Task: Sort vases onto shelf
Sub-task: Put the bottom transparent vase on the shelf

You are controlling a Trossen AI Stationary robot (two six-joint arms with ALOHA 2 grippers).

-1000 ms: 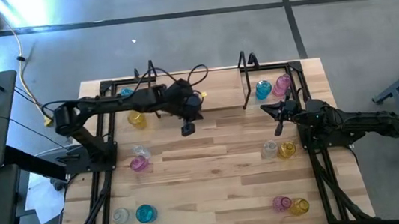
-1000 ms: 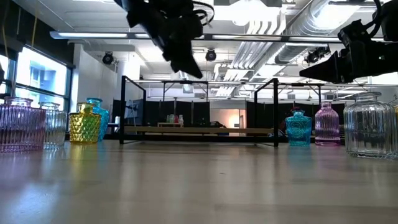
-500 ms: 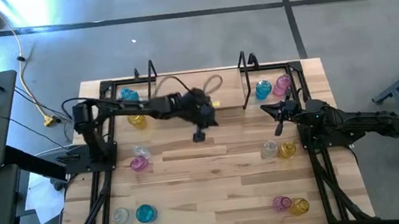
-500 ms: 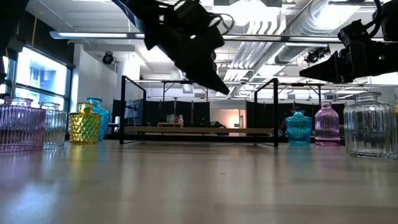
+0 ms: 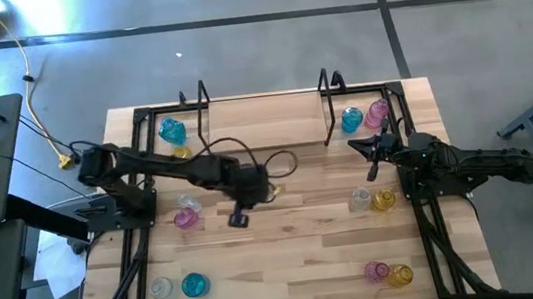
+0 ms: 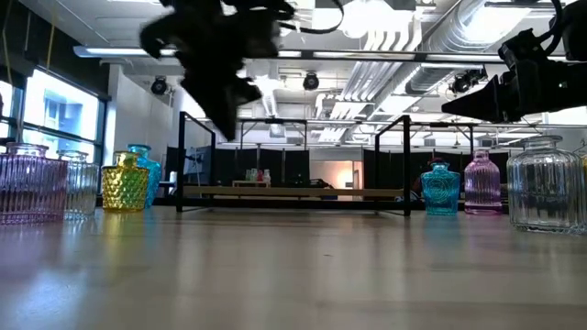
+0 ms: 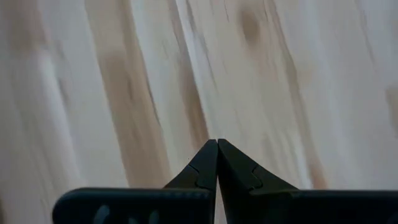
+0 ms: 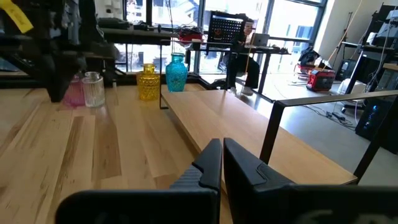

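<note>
Wooden table (image 5: 289, 258) seen from above, black shelf (image 5: 261, 105) at its 12 o'clock edge, empty. Left gripper (image 5: 238, 219) near table centre, fingers pressed together, holding nothing, aimed down at bare wood; same closed tips (image 7: 217, 163) seen in the left wrist view. Nearest vases at its 9 o'clock: pink vase (image 5: 185, 219) and clear vase (image 5: 188, 203), close together but apart from the gripper. Yellow vase (image 5: 181, 153) and blue vase (image 5: 172, 131) at about 11 o'clock from the left gripper, beside the shelf's left end. Second clear vase (image 5: 162, 288) and second blue vase (image 5: 194, 284) at about 7 o'clock, near the front edge. Right gripper (image 5: 372, 172) at the table's 3 o'clock side, also closed and empty. Blue vase by the right post (image 5: 351, 119) and pink vase beside it (image 5: 376, 113) at its 12 o'clock; clear and yellow pair (image 5: 372, 199) just at its 6 o'clock; pink and yellow pair (image 5: 388, 273) farther toward 6 o'clock, at the front edge.
</note>
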